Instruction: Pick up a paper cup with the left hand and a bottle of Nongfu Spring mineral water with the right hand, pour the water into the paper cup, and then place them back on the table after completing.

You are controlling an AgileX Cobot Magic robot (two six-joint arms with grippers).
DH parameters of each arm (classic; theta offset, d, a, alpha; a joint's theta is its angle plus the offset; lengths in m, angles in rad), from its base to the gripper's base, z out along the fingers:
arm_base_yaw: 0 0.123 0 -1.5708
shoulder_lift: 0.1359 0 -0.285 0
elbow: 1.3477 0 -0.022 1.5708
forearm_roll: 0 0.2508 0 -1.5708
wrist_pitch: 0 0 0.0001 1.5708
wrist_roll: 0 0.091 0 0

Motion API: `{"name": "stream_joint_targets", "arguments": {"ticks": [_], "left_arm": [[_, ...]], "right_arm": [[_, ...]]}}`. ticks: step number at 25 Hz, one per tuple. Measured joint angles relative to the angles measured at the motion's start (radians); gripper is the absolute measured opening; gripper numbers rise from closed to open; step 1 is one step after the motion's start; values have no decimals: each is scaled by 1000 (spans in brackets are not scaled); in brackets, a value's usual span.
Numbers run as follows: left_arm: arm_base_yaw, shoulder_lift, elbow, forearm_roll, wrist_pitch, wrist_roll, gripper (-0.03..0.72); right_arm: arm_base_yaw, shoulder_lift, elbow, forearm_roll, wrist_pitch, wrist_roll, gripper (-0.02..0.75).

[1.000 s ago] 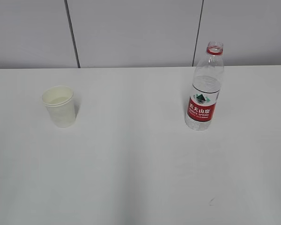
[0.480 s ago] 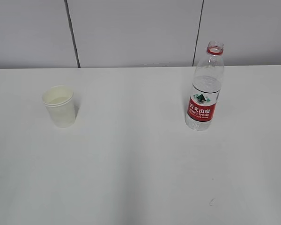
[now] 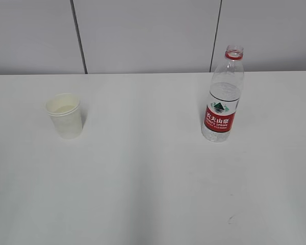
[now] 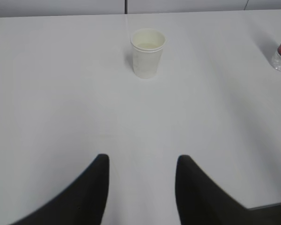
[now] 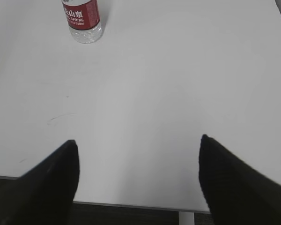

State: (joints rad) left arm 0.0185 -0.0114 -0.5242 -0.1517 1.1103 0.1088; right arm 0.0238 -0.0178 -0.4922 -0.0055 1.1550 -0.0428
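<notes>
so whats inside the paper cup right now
The paper cup looks empty, with no water visible below the rim in the exterior and left wrist views. Nothing shows inside.

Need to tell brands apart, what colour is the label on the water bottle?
Red, with white lettering and a small green-and-white emblem above, on the water bottle. Clearest in the exterior view.

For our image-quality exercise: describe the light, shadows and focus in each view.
Exterior: soft even light, cup and bottle sharp, faint shadows. Left wrist: cup sharp, left gripper fingers blurred. Right wrist: bottle cropped at the top, right gripper fingers blurred.
</notes>
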Motion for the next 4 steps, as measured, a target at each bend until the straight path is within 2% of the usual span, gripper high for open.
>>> {"name": "stream_joint_targets", "arguments": {"ticks": [4], "left_arm": [[0, 0, 0, 0, 0, 0, 302]], "right_arm": [[0, 0, 0, 0, 0, 0, 587]]}}
